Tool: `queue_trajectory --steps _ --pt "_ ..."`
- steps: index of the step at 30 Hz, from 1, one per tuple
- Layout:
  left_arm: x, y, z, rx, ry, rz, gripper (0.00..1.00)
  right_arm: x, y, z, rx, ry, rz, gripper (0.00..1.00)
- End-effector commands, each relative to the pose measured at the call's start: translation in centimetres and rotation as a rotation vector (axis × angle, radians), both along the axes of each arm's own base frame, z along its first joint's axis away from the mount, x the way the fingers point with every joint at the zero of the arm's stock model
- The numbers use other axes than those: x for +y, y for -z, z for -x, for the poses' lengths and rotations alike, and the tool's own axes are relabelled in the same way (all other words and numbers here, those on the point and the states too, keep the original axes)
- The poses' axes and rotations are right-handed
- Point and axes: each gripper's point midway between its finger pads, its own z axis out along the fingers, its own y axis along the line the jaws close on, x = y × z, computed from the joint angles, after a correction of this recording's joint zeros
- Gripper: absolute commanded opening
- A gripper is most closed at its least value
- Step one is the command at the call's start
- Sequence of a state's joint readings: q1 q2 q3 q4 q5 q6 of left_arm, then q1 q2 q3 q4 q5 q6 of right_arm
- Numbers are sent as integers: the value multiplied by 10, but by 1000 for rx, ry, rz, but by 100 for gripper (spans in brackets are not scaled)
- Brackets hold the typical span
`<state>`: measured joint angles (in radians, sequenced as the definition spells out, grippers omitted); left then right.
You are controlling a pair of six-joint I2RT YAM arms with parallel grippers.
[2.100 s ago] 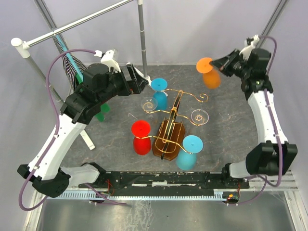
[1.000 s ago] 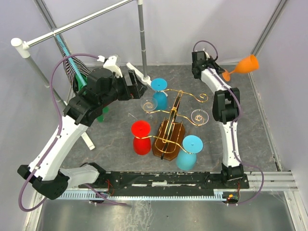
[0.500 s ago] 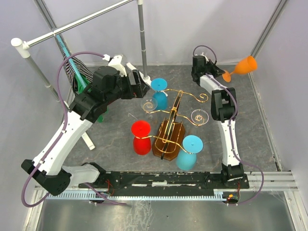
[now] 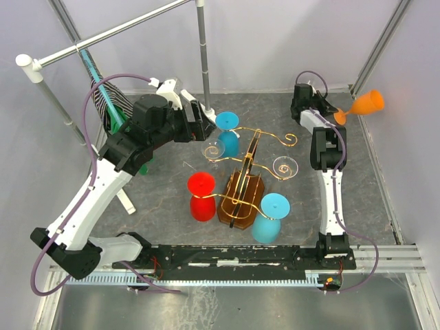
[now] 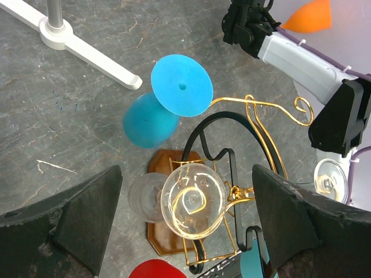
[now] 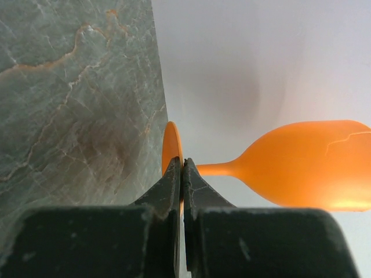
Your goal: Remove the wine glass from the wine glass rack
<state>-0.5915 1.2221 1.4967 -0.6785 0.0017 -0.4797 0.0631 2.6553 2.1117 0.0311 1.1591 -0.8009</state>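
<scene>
Reaching far right, right gripper [image 4: 336,115] pinching the orange wine glass [image 4: 368,103] (left gripper [image 5: 185,220] agape).

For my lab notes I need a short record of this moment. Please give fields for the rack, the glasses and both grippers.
rack: wine glass rack, upright
on rack: dark blue glass, light blue glass, red glass, clear glass, second clear glass
off rack: orange wine glass, held sideways in the air
right gripper: shut on the orange glass's foot
left gripper: open, over the rack's rear left side
</scene>
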Motion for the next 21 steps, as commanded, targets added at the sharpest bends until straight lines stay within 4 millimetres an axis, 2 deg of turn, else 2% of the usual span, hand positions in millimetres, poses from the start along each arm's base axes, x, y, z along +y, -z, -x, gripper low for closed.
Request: queue_trajectory --steps 1,13,17,21 --pt "-4 -31 4 -74 22 64 99 11 5 -13 -47 -23 -55 1" --pt "-1 -33 7 -85 22 66 99 17 46 -12 38 -55 -85 2" --pt "-1 -32 8 -85 24 61 99 22 60 -11 68 -60 -77 20" --pt "0 -32 9 -85 22 58 99 30 69 -10 89 -72 -70 52"
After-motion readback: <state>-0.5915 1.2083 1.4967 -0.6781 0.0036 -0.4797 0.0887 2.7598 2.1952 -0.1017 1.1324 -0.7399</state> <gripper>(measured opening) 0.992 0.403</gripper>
